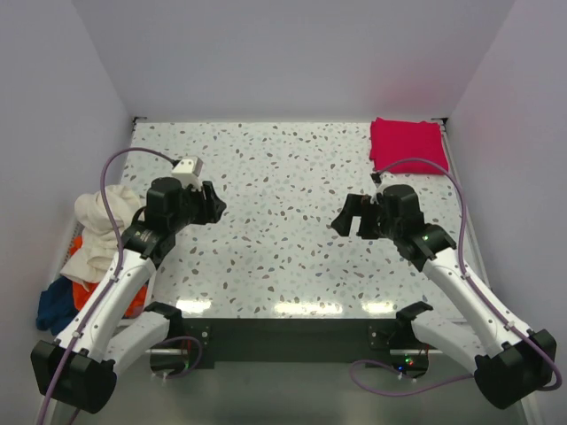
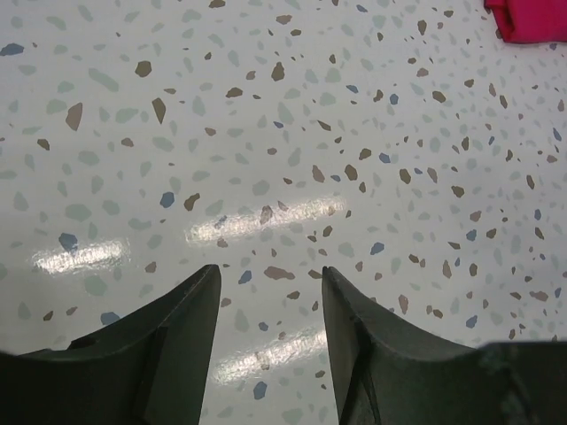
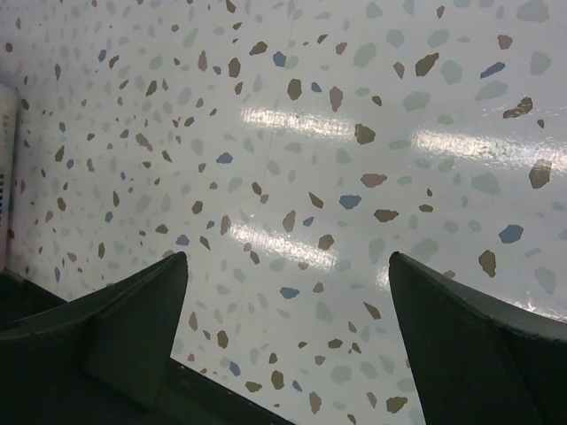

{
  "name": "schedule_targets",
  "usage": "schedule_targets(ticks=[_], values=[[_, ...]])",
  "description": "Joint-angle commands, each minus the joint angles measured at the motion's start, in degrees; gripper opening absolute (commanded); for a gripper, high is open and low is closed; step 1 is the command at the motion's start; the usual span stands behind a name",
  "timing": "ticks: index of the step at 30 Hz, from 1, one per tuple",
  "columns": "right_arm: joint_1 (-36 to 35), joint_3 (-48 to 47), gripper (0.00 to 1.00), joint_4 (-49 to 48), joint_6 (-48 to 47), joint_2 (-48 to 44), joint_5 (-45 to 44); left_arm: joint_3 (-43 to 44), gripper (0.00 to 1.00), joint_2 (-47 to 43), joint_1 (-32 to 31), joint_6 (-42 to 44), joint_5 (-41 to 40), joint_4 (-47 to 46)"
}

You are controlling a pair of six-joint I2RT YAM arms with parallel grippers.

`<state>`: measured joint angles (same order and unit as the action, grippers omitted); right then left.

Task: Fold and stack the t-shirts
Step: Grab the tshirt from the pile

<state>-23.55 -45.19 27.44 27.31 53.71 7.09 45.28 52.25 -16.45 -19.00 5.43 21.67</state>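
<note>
One shirt looks finished: the magenta-red t-shirt [image 1: 407, 144] lies folded into a flat square at the far right corner of the table [image 1: 283, 177], and its edge shows also in the upper right corner of the left wrist view [image 2: 529, 18]. The other shirts are in a loose heap at the left edge, in what seems to be a white slatted basket [image 1: 71, 246]: the cream t-shirt [image 1: 99, 220] is on top, with the orange t-shirt [image 1: 82, 292] and the dark blue t-shirt [image 1: 53, 305] under it and nearer to the arm bases. I see no pink shirt. The left jaws are released and hold nothing, with only bare table between them; the right jaws are spread even wider and are also empty. Both hang over the middle of the table, well apart from every shirt. I judge that the task is between two shirts, and the step in hand is to fetch the next one. For this the left arm [image 1: 115, 283], which stands just beside the heap, should turn toward it, close on the cream shirt at the top, and pull it to the open middle, where both arms can spread it flat for folding.
</note>
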Motion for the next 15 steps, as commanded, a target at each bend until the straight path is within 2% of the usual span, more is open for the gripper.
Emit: schedule_targets(ticks=[1,5,8,10,11,15], values=[[0.17,0.28,0.99,-0.37,-1.29,-0.63,-0.24,0.95,0.54,-0.66,0.54,-1.21,-1.30,-2.34],[0.17,0.19,0.99,-0.11,-1.47,-0.54,0.47,3.75,0.56,0.22,0.54,-3.05,-3.67,-1.11],[0.17,0.36,0.99,-0.02,-1.47,-0.72,0.47,8.31,0.58,2.41,0.54,-5.50,-8.84,3.10],[0.17,0.36,0.99,-0.11,-1.56,-0.63,0.90,10.61,0.61,3.65,0.71,-7.44,-16.56,7.76],[0.17,0.19,0.99,0.07,-1.65,-0.54,1.17,12.71,0.66,3.91,1.06,-9.63,-19.20,10.56],[0.17,-0.07,0.99,0.51,-1.91,-0.37,2.31,14.49,0.77,4.00,4.13,-14.73,-32.81,13.48]])
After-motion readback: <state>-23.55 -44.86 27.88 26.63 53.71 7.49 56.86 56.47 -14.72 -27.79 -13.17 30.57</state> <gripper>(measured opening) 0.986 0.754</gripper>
